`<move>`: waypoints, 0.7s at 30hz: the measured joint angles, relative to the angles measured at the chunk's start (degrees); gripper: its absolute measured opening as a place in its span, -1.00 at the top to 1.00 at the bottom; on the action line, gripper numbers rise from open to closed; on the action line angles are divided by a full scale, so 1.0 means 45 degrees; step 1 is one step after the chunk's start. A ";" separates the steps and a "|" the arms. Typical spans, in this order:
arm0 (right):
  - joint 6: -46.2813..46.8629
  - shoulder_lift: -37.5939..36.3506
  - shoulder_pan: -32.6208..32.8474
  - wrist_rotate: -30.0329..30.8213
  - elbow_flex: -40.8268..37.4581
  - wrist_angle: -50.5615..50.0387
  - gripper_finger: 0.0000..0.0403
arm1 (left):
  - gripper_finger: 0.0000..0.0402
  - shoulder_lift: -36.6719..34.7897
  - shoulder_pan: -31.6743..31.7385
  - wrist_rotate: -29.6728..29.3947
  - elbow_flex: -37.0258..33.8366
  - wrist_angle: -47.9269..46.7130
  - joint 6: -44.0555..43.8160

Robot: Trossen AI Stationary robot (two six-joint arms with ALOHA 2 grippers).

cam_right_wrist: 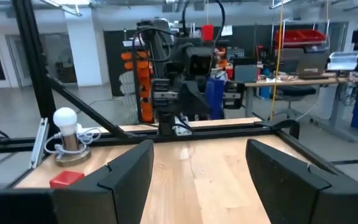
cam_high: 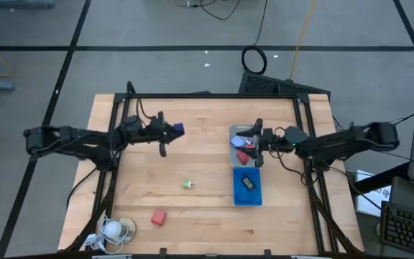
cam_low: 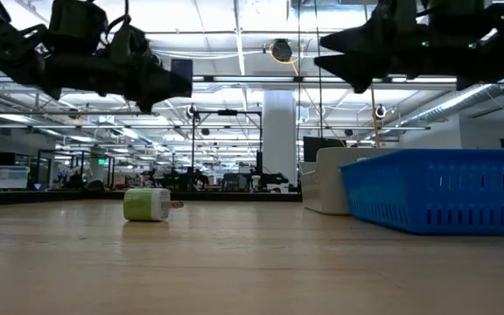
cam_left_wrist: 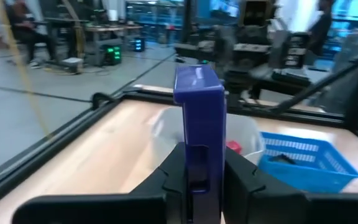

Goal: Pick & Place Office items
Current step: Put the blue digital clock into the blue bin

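Left pincer [cam_high: 169, 132] pinching blue block [cam_high: 177, 129], well left of clear tray [cam_high: 234, 134]; carry level, hand over to right pincer; right pincer [cam_high: 254, 139] spread above tray

There are no words, numbers or signs that can be read in any of the pictures. Nothing on the table shows a label or a brand name. The things in the room behind the table are too far off and too blurry to read.
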 joint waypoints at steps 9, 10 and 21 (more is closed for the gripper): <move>0.0240 0.3356 0.0024 -0.0043 0.2337 0.0160 -0.23 | 0.75 0.2100 -0.1771 -0.0142 0.1670 -0.0062 0.0811; 0.0143 0.3604 0.0024 -0.0095 0.2600 0.0094 -0.23 | 0.75 0.2292 -0.1840 -0.0152 0.1850 -0.0187 0.0777; -0.0077 0.4813 0.0029 -0.2002 0.5132 -0.2119 -0.23 | 0.75 0.3780 -0.2440 -0.0722 0.4242 -0.4326 0.0473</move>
